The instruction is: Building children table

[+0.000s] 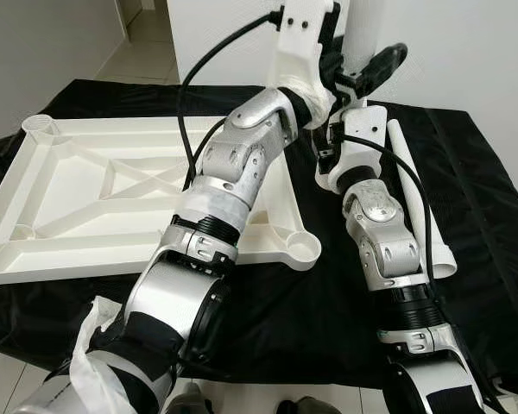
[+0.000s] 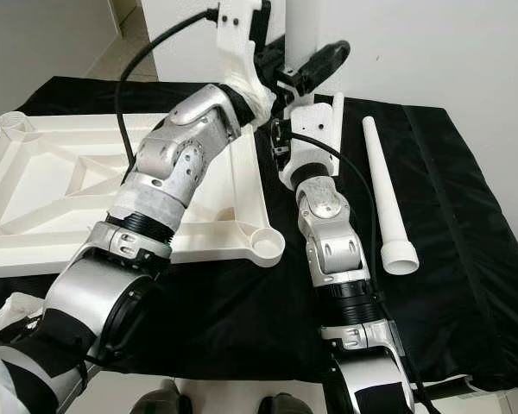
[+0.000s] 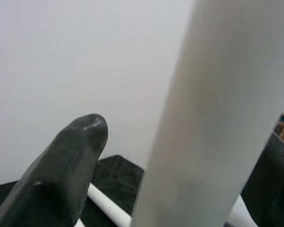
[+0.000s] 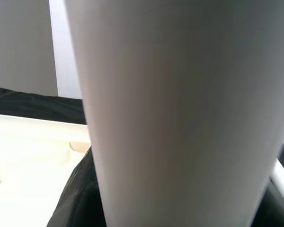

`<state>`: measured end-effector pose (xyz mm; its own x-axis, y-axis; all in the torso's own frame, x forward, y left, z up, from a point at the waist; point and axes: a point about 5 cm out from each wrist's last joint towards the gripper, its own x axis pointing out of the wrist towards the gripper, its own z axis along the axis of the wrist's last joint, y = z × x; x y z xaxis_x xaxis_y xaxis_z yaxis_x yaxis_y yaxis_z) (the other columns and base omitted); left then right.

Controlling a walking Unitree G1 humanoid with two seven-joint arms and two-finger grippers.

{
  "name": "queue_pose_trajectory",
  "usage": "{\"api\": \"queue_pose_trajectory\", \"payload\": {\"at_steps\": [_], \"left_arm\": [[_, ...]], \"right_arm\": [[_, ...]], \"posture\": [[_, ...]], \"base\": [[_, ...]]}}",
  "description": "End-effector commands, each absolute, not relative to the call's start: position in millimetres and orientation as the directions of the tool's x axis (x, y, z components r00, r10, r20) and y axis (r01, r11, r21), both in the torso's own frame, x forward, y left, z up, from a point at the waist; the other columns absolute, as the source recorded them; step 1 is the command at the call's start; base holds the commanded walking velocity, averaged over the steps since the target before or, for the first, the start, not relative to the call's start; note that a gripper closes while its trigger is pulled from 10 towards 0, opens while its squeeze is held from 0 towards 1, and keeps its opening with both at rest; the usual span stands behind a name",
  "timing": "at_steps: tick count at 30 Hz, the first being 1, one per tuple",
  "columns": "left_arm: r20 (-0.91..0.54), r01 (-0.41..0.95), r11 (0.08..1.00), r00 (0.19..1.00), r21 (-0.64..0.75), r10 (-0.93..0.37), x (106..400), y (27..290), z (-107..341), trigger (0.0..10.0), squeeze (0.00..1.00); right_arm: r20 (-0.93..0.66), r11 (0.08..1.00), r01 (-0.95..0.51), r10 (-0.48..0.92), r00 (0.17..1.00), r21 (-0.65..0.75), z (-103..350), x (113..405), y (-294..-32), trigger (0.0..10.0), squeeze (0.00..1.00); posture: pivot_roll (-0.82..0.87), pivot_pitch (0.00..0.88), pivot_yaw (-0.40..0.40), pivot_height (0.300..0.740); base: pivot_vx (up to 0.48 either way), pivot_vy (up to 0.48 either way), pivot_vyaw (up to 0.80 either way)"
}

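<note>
Both hands are around an upright white table leg (image 2: pixel 304 26) to the right of the upturned tabletop (image 1: pixel 112 185): left hand (image 1: pixel 328 39) open, right hand (image 2: pixel 292 129) closed. Tilted, it could jam or miss its socket; a spare leg (image 2: pixel 384 185) lies beside.

Likely a home: white walls (image 1: pixel 466 52), tiled floor (image 1: pixel 147 52).
</note>
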<state>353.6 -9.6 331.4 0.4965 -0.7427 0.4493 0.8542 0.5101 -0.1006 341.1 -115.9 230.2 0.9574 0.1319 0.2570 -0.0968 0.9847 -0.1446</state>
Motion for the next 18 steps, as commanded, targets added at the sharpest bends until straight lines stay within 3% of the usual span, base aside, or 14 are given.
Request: {"api": "queue_pose_trajectory", "payload": {"at_steps": [1,6,12,18], "left_arm": [[0.482,0.888,0.448,0.440,-0.105,-0.758,352,-5,340,10.0,0.00],[0.498,0.891,0.437,0.437,-0.124,-0.749,354,0,343,10.0,0.00],[0.521,0.889,0.429,0.445,-0.160,-0.728,360,21,341,10.0,0.00],[0.536,0.898,0.407,0.429,-0.166,-0.727,359,28,341,10.0,0.00]], "right_arm": [[0.262,0.989,-0.078,0.109,0.959,-0.125,232,342,-118,10.0,0.00],[0.259,0.992,-0.066,0.092,0.961,-0.108,231,342,-121,10.0,0.00],[0.234,0.998,0.053,-0.057,0.970,0.025,224,342,-137,10.0,0.00],[0.214,0.991,0.114,-0.125,0.969,0.066,218,340,-147,10.0,0.00]], "posture": [[0.01,0.000,-0.028,0.740],[0.01,0.000,-0.029,0.740],[0.01,0.000,-0.033,0.740],[0.00,0.000,-0.025,0.740]], "base": [[0.000,0.000,0.00],[0.000,0.000,0.00],[0.000,0.000,0.00],[0.000,0.000,0.00]]}}
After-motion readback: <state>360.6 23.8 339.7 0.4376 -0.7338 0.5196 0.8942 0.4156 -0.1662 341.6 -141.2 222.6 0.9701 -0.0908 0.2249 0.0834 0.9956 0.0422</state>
